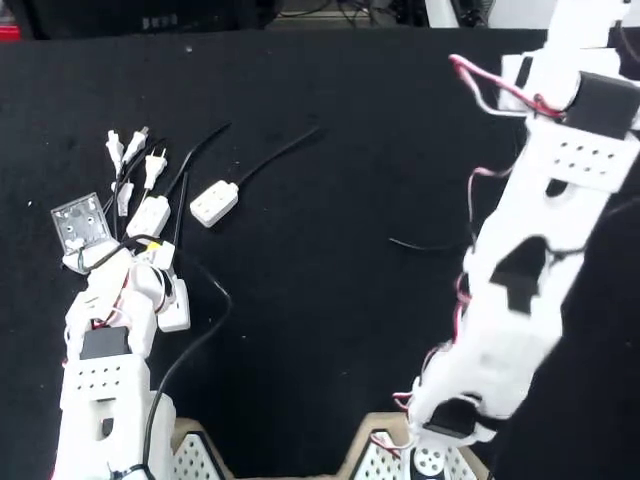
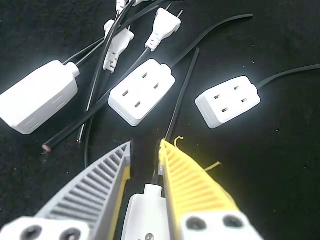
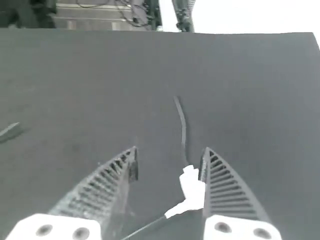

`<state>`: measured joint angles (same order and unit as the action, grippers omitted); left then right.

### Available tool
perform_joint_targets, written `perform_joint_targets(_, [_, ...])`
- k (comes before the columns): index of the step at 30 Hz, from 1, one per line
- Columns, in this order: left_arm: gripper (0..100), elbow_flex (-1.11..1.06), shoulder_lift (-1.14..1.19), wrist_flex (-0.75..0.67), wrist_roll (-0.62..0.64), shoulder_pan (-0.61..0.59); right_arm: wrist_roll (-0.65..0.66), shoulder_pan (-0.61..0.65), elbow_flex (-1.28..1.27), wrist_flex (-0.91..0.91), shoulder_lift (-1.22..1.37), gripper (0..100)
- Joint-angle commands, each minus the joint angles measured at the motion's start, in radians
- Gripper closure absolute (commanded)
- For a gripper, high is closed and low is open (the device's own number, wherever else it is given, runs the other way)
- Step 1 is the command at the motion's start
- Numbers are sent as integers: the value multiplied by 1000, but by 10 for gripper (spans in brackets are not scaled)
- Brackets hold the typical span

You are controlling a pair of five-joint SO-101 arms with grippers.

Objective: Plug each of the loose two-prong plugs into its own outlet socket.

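My left gripper (image 2: 145, 146) sits low at the table's left (image 1: 150, 250), part open and empty above a black cable (image 2: 181, 95) that runs out ahead. Just beyond the fingertips lie three white outlet sockets: one in the middle (image 2: 141, 90), one to its side (image 2: 227, 101) and a larger one (image 2: 37, 97). Loose two-prong plugs (image 2: 162, 25) (image 2: 117, 42) lie behind them, seen from above as a cluster (image 1: 135, 155). My right gripper (image 3: 171, 150) hangs open above the cloth, a small white plug (image 3: 192, 187) close to one finger.
Black cables cross among the sockets (image 1: 195, 150). A loose cable end (image 1: 420, 245) lies mid-table beside the raised right arm (image 1: 530, 260). A further white socket (image 1: 175, 305) rests next to the left arm. The table is covered in black cloth (image 1: 330, 120).
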<state>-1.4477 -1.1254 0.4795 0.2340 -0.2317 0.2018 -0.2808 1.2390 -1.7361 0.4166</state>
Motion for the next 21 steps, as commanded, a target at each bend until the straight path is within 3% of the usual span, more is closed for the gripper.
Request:
perform_joint_targets(1, [895,22,-14,-15,8,-7,-17,87,-490,-25,-335,814])
perform_joint_targets(9, [895,22,-12,-15,5,-7,-35,293,-1188,54,-532,814])
perform_joint_targets(15, [882,44,-3,12,-25,-7,-98,439,-1598,416,-633,815])
perform_joint_targets(21, [769,137,0,149,-57,-7,-143,543,-1916,720,-739,813])
